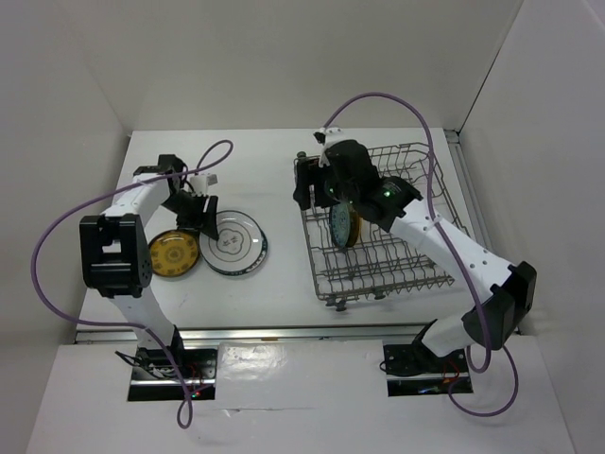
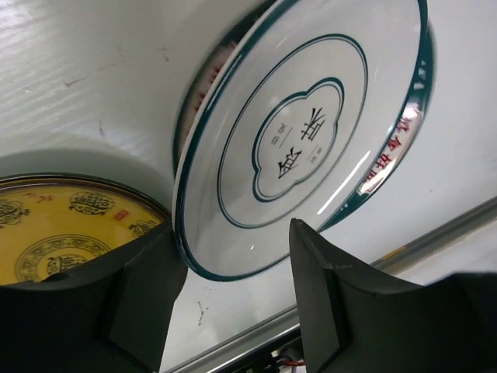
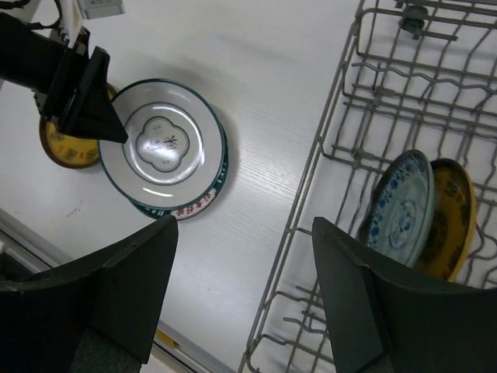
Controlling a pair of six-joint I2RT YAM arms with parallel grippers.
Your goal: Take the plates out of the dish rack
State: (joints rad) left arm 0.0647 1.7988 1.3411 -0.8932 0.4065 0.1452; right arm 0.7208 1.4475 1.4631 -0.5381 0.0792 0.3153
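Note:
The grey wire dish rack (image 1: pixel 416 213) stands on the right, with a blue-and-white plate (image 3: pixel 400 210) and a yellow-brown plate (image 3: pixel 452 217) upright in its tines. On the table to the left, a white plate with a grey centre design (image 1: pixel 234 241) lies slightly askew on a plate with a teal and red-lettered rim (image 3: pixel 186 208). A yellow plate (image 1: pixel 173 253) lies flat beside them. My left gripper (image 1: pixel 203 219) is open, its jaws either side of the white plate's (image 2: pixel 311 132) near rim. My right gripper (image 1: pixel 333 194) is open and empty above the rack's left edge (image 3: pixel 342 116).
The table's metal front edge (image 2: pixel 435 233) runs close below the stacked plates. White walls enclose the table on three sides. A purple cable (image 1: pixel 213 156) loops over the left arm. My left gripper also shows in the right wrist view (image 3: pixel 78 85).

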